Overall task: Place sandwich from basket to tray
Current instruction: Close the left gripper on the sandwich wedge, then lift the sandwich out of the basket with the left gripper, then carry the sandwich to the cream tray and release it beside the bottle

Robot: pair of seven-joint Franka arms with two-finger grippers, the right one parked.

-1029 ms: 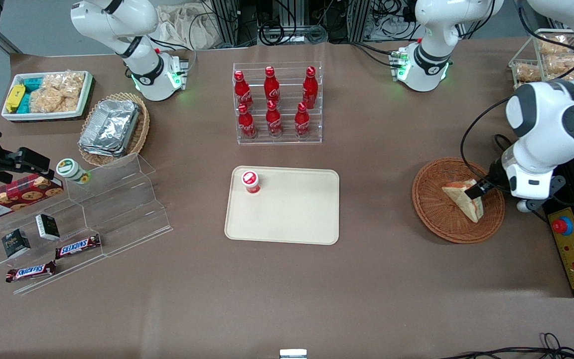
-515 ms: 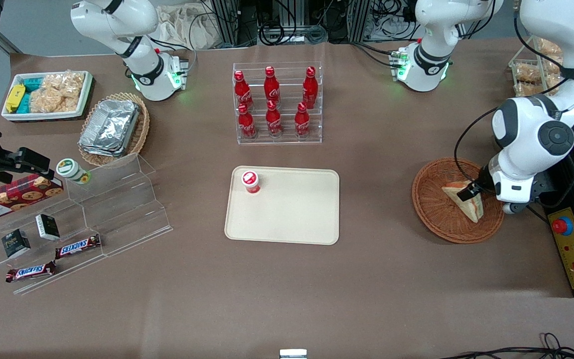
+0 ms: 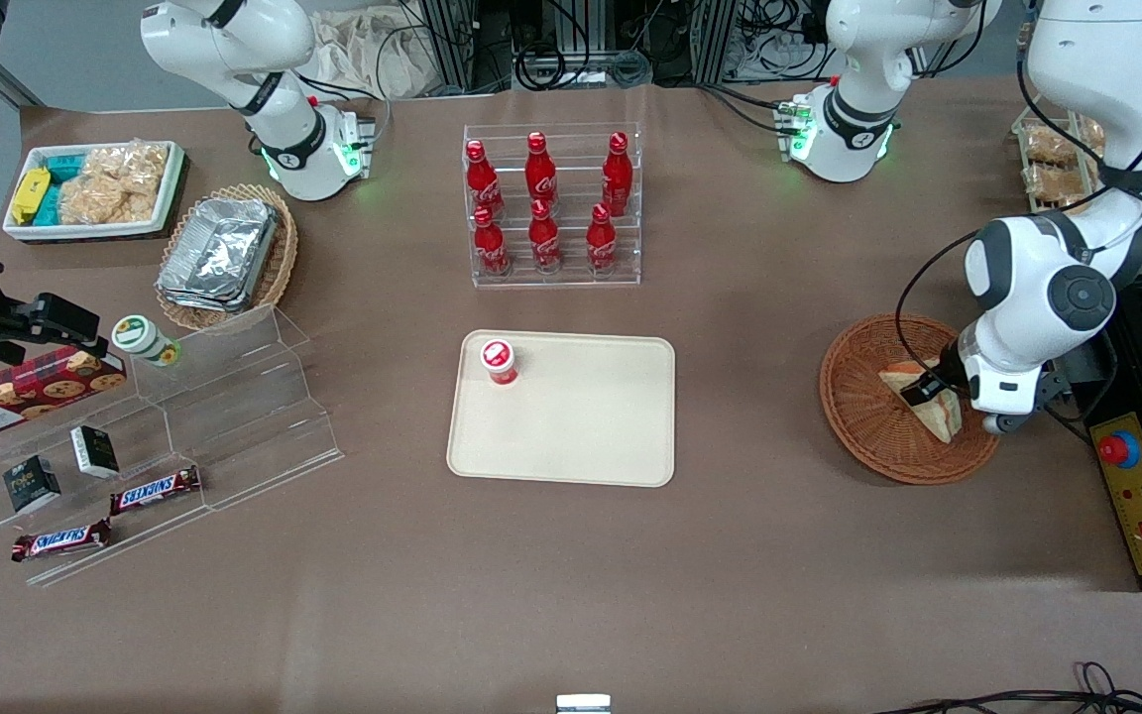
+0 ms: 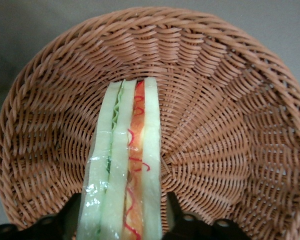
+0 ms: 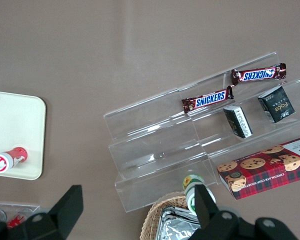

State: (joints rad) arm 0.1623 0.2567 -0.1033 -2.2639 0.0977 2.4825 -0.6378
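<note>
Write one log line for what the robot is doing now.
phase: grasping | gripper: open, straddling triangular pale-bread sandwich | in: reddish-brown wicker basket | beige tray: waiting

Sandwich (image 3: 928, 402): triangular wedge, pale bread with green and red-orange filling, standing on edge in the basket (image 3: 868, 416), in clear wrap. Gripper (image 3: 918, 392) straddles it, one finger at each bread face. Basket: round, reddish-brown wicker, toward the working arm's end. Tray (image 3: 581, 436): beige, rectangular, mid-table, well apart.

Reddish-brown woven basket (image 4: 225, 115); beige tray (image 3: 581, 436); black fingers (image 4: 172, 212)
</note>
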